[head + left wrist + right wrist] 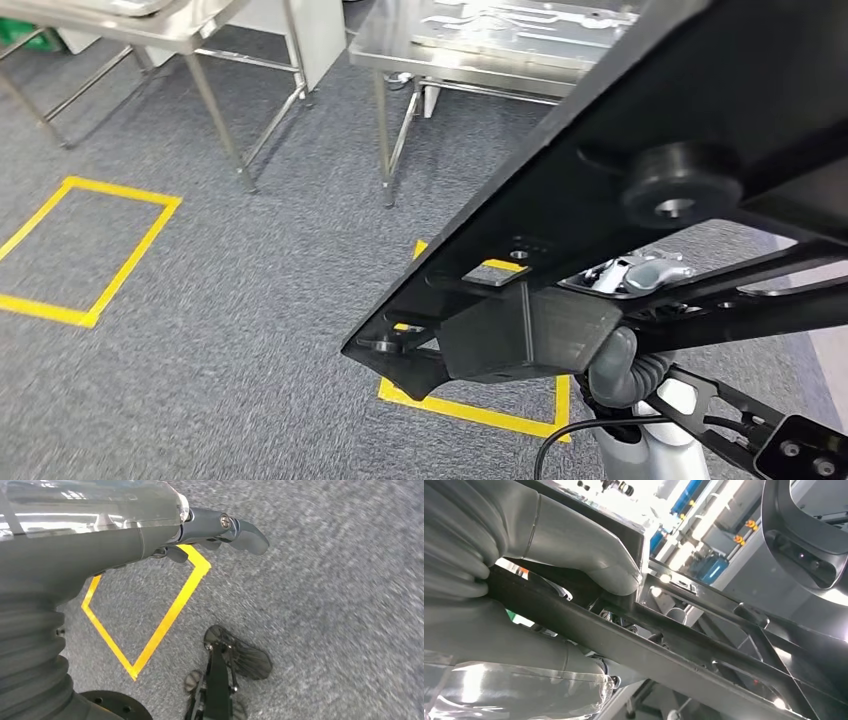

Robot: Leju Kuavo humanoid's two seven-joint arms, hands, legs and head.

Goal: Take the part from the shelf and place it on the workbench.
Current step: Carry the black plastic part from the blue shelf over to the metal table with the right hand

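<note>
Grey carpet (200, 330) marked with yellow tape squares (90, 250) stretches toward two steel counters along the top of the frame, the nearer counter (470, 45) at upper centre carrying flat metal pieces on its top.

The part (620, 200), a large black plastic frame with ribs, cut-outs and a round boss, sweeps diagonally from the upper right corner down to the lower middle of my head view, held in the air above the floor and well short of either counter. My right hand (640, 275) grips it from beneath, at right of centre; the right wrist view shows my thumb (589, 555) clamped over one of the frame's bars with the other fingers wrapped below it, closed firmly on the part.

My left hand (220, 527), at the top of the left wrist view, hangs over the carpet and one tape square with nothing in it, fingers loosely apart.

The frame looks stiff and fairly light for its span, but long and awkward; held by one bar, it would tend to swing. The smooth plastic could slip, so a grip around a rib near the middle seems wisest, perhaps with my free hand steadying the far end.
</note>
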